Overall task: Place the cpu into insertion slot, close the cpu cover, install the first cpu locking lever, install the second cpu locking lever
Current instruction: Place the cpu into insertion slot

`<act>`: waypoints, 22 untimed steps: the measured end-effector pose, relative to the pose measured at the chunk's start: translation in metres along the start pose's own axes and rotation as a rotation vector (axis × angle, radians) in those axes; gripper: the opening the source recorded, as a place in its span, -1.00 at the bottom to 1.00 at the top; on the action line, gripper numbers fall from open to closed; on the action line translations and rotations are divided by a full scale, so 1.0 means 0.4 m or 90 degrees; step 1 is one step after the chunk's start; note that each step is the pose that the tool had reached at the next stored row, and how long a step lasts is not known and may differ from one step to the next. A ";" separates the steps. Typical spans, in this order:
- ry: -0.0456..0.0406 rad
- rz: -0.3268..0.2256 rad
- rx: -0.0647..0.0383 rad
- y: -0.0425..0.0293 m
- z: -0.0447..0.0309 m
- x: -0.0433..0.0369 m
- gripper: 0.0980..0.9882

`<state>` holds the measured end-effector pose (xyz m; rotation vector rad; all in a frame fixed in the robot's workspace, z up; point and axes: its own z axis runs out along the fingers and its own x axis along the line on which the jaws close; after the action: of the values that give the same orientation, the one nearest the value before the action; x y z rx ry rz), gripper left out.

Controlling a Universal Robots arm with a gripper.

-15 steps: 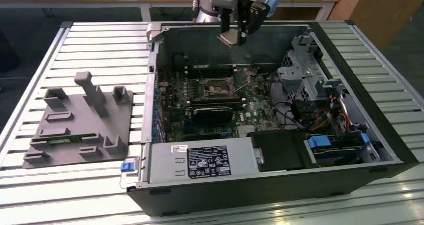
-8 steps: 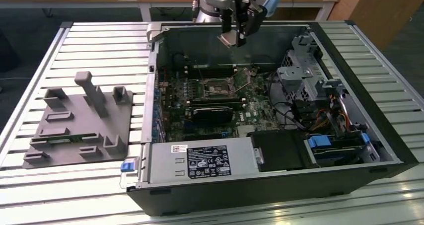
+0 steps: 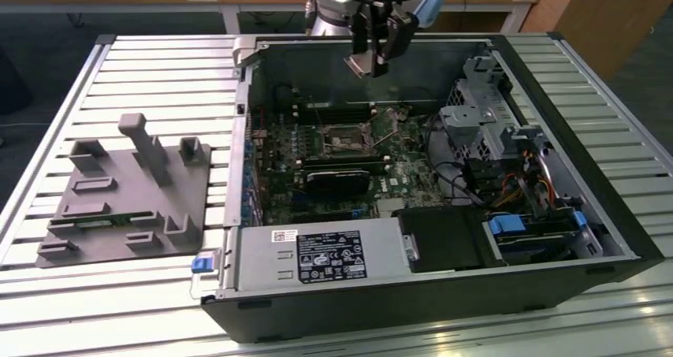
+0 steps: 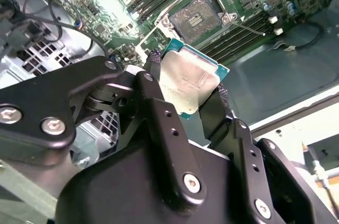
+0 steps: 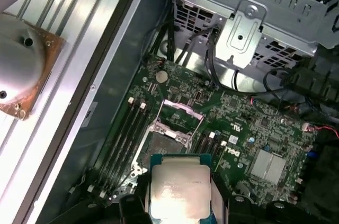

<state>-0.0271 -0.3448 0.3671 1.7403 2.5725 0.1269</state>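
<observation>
One black two-fingered gripper (image 3: pixel 370 61) hangs over the open black tower computer case (image 3: pixel 421 310), which lies on its side on the slatted light-metal counter (image 3: pixel 158 57). Gripper state: clamped on the cpu (image 4: pixel 186 83) — a small flat square chip with a dull silver-grey metal top and a green edge. Both wrist views show one finger pressed against each of two opposite edges. The chip is held in the air above the green motherboard (image 5: pixel 249 123), clear of it. The insertion slot (image 5: pixel 163 147), a square socket with a dark centre and silver metal rim, lies uncovered with its centre exposed, just beside the long black memory slots (image 5: pixel 123 139). The cpu cover (image 5: pixel 179 108), a thin silver metal frame plate, stands tilted up at one edge of the socket. On the exterior view's left, a grey moulded fixture tray (image 3: pixel 126 191) rests on the counter — apart from the case.
</observation>
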 end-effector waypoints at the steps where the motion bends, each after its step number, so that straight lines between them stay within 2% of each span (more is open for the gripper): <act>1: -0.0007 0.008 0.000 0.000 0.001 0.000 0.00; 12: -0.0112 0.088 0.004 -0.003 0.026 0.001 0.00; 19: -0.0196 0.133 0.009 -0.002 0.046 0.007 0.00; 22: -0.0207 0.144 0.010 -0.004 0.054 0.012 0.00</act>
<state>-0.0288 -0.3401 0.3457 2.0162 2.3529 0.0835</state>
